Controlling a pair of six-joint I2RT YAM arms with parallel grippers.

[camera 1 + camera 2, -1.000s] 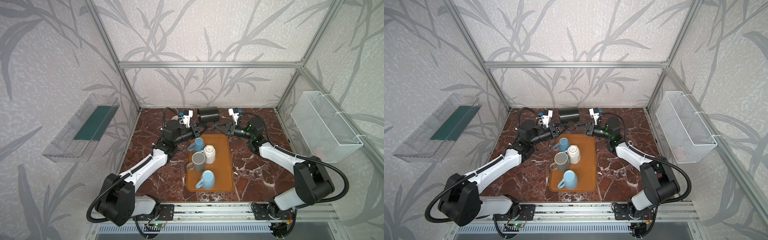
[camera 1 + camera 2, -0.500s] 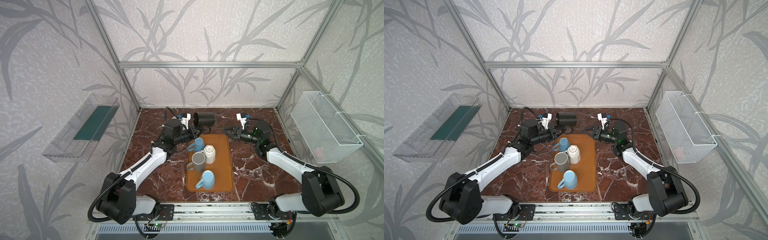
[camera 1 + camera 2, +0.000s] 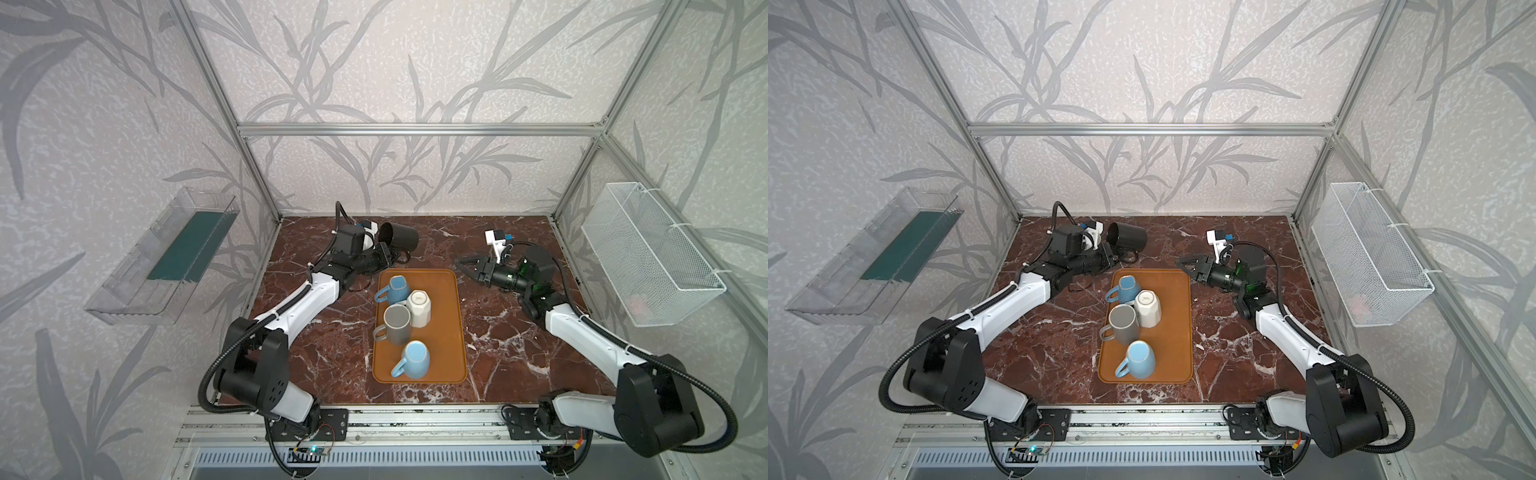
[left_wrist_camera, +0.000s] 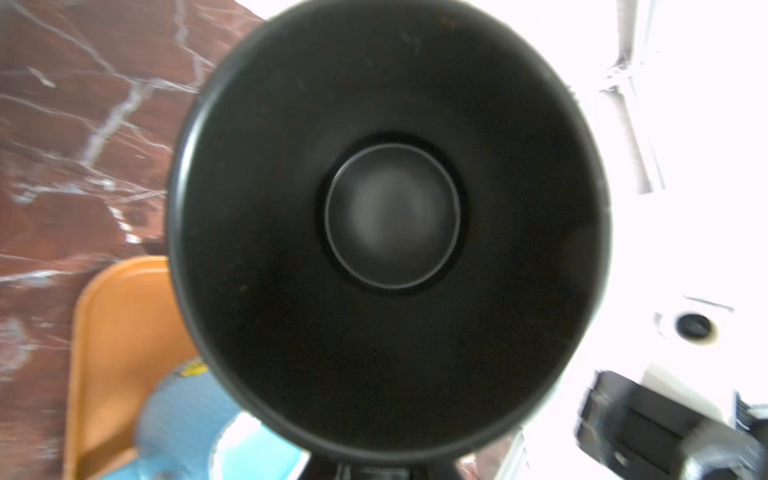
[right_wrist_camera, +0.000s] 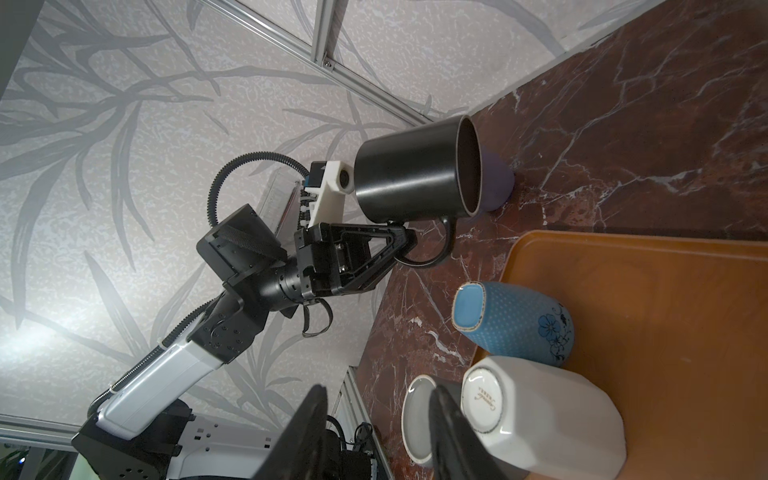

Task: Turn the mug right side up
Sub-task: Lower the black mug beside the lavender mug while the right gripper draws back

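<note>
Left claw was clamped on the black mug's handle. Mug was held sideways near the worktop's far edge, just beyond the tray. Right claw was part-open, empty.

I see an orange tray lying on the brown marble tabletop, with four mugs on it. A dotted blue mug and a white mug stand base-up at the far end, close together. A grey mug sits just beside the white one, and a pale blue mug stands nearest me. A wire basket hangs on the right wall and a clear bin on the left.
</note>
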